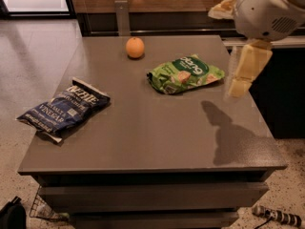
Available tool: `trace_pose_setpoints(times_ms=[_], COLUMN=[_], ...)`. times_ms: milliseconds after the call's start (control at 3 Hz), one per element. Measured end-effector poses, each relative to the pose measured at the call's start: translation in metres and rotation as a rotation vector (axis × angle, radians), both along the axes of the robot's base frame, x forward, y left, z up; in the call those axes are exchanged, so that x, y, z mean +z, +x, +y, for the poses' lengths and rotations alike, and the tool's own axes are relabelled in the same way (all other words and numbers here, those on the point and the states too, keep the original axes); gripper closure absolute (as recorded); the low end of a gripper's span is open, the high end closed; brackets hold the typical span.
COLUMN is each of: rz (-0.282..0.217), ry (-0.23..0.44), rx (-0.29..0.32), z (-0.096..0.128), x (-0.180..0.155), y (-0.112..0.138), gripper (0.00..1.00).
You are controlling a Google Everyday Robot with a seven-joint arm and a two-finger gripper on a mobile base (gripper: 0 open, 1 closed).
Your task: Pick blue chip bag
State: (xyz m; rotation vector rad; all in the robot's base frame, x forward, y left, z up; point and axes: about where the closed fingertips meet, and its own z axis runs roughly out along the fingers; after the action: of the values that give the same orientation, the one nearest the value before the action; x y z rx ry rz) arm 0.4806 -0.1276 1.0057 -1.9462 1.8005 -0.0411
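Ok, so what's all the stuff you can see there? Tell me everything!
dark navy crinkly chip bag: one, blue with white lettering, lying flat over the table's left edge
green crinkly snack bag: one, green, far right part of the table
round orange fruit: one, orange, far side of the table
flat grey table: one, grey, centre
grey metal post: one, grey, behind the table
robot arm: one, white, top right
end effector: one, cream, over the table's right edge, right of the green bag
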Motion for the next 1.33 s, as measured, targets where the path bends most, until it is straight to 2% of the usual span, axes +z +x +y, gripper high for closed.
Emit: trace_pose_setpoints(times_ms=[333, 667, 1000, 1333], rz=[-0.032, -0.047, -0.046, -0.007], ry=[0.028, 0.041, 0.038, -0.019], rx=[0.189, 0.294, 0.296, 0.338], z=[0.059, 0.104, 0.106, 0.140], x=[0.005, 0.004, 0.004, -0.012], y=[0.011, 0.015, 0.016, 0.038], gripper=[0.00, 0.00, 0.00, 0.00])
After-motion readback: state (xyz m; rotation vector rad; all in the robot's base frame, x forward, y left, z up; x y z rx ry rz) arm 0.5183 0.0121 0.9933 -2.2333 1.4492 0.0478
